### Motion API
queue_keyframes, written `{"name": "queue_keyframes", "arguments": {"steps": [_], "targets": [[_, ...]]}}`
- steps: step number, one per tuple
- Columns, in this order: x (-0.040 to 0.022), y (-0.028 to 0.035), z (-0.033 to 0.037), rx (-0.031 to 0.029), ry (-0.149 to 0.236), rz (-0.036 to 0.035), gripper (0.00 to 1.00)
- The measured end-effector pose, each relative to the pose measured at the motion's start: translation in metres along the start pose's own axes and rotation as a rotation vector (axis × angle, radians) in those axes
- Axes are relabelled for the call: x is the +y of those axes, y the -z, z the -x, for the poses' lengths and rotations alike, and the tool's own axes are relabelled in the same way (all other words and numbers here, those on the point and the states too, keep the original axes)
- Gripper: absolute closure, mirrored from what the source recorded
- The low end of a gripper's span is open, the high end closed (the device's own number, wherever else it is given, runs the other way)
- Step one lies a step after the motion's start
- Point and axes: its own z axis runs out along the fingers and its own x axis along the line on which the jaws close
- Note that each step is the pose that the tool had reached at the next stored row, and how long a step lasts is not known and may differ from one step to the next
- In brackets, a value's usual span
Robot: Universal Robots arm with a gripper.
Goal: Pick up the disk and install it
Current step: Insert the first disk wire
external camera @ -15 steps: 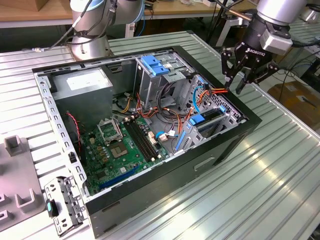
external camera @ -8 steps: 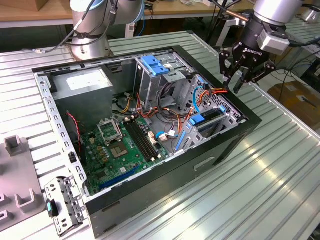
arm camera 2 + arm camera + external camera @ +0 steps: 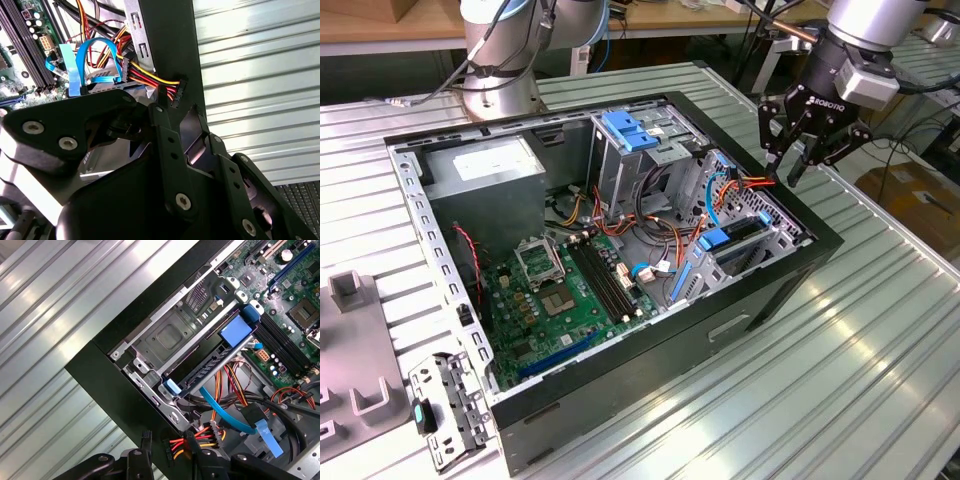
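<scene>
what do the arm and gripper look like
The arm is silver-grey tube sections with rounded joints and a blue ring; dark cables drape its base. The gripper is black, with white lettering, bolted link plates and slim fingers.

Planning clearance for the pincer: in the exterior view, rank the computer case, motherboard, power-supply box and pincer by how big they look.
1. computer case
2. motherboard
3. power-supply box and pincer: these look about alike. The pincer hangs above the case at a different depth, so I rank them only by how big they look.
</scene>
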Motion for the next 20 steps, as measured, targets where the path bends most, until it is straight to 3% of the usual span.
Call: {"name": "queue_keyframes", "arguments": {"steps": [4, 6, 12, 17, 20], "targets": [[0.0000, 0.0000, 0.0000, -0.0001, 0.000, -0.0001, 0.63], [0.0000, 0.0000, 0.0000, 0.0000, 0.000, 0.0000, 0.76], [-0.0024, -0.0006, -0.0013, 0.0007, 0.026, -0.0008, 0.76], [-0.0033, -0.0025, -0.0012, 0.0041, 0.121, -0.0032, 0.76], [-0.0030, -0.0043, -0.0008, 0.0016, 0.151, -0.0093, 0.76]]}}
